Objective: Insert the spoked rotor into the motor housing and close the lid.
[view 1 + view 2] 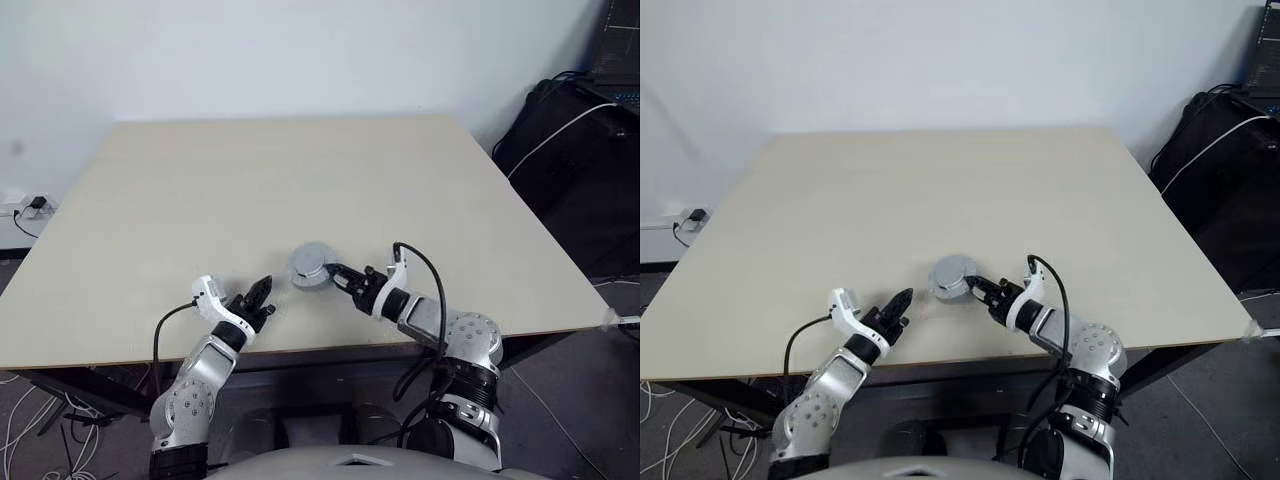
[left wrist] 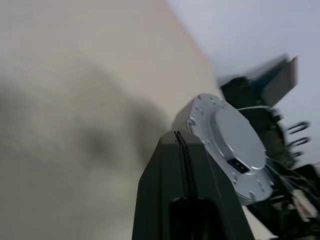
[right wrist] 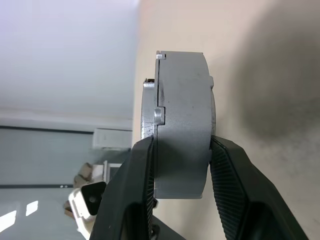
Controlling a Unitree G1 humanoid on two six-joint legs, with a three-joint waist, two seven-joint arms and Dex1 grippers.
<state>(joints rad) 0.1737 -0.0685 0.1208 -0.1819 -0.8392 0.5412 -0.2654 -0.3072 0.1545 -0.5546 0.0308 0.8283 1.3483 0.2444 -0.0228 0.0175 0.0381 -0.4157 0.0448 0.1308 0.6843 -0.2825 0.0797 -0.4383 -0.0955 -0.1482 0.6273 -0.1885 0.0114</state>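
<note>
Unreadable label on lid (image 2: 235,135)

So the right gripper (image 3: 182,167) has both black ribbed fingers (image 3: 232,185) clamped on the motor housing (image 3: 182,125), a grey drum seen edge-on. The lid (image 3: 148,110) sits on its 9 o'clock face, tan table (image 3: 260,60) towards 3 o'clock.

No legible text or labels anywhere.

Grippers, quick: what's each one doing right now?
Left gripper: shut, holding nothing.
Right gripper: shut on the motor housing, lid on it.
</note>
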